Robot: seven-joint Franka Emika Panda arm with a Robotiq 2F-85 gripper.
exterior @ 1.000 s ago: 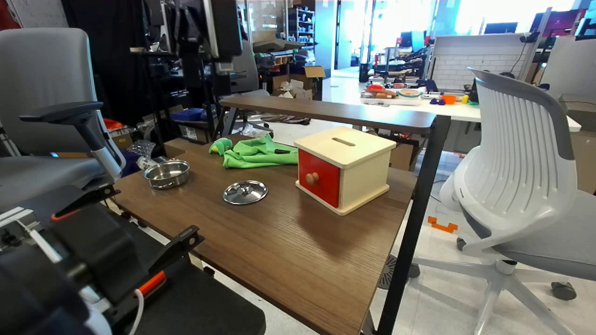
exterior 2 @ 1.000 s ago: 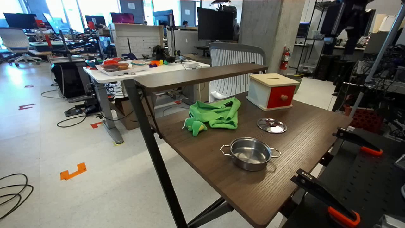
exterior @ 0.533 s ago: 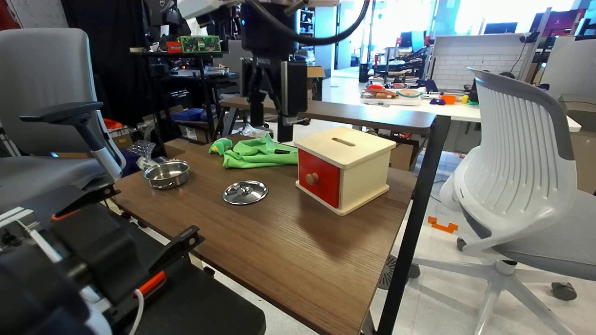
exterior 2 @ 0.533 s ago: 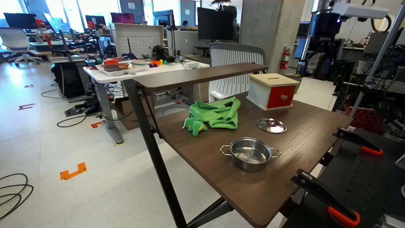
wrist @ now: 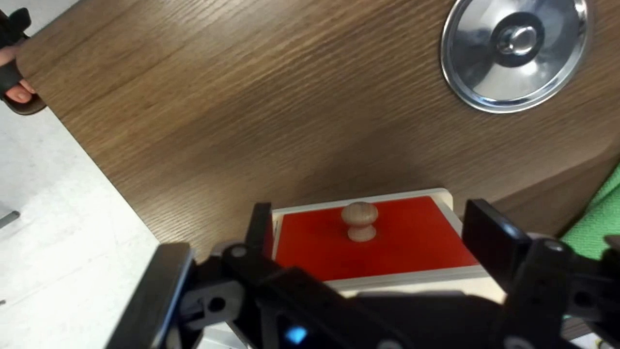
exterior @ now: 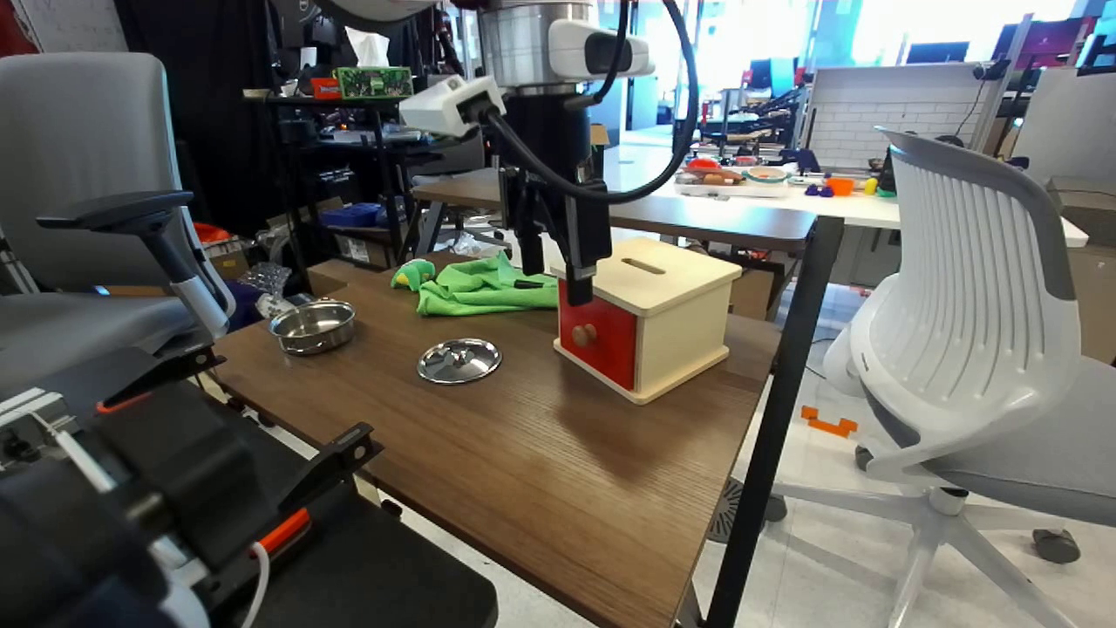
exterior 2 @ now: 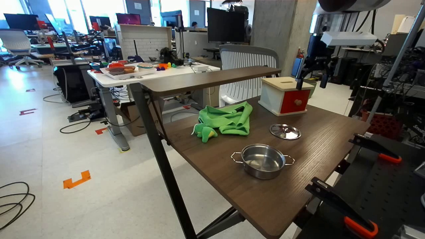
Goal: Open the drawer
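Note:
The drawer (exterior: 609, 344) has a red front and a small round wooden knob (exterior: 584, 335). It is closed in a light wooden box (exterior: 684, 318) with a slot on top, standing on the brown table. The red front also shows in an exterior view (exterior 2: 289, 99) and in the wrist view (wrist: 411, 237). My gripper (exterior: 556, 277) points down above and in front of the box front, its fingertips higher than the knob. In the wrist view my gripper (wrist: 370, 211) is wide open and empty. The knob (wrist: 359, 219) shows between the fingers, not touched by them.
A metal lid (exterior: 459, 361) lies in front of the drawer. A metal pot (exterior 2: 263, 162) and a green cloth (exterior 2: 229, 119) are farther along the table. A raised brown shelf (exterior: 610, 209) runs behind the box. Clamps (exterior 2: 342, 205) sit at the table's edge.
My gripper has come down and across from high up to near the top front of the box. It is open throughout. The drawer and the table's objects have not moved.

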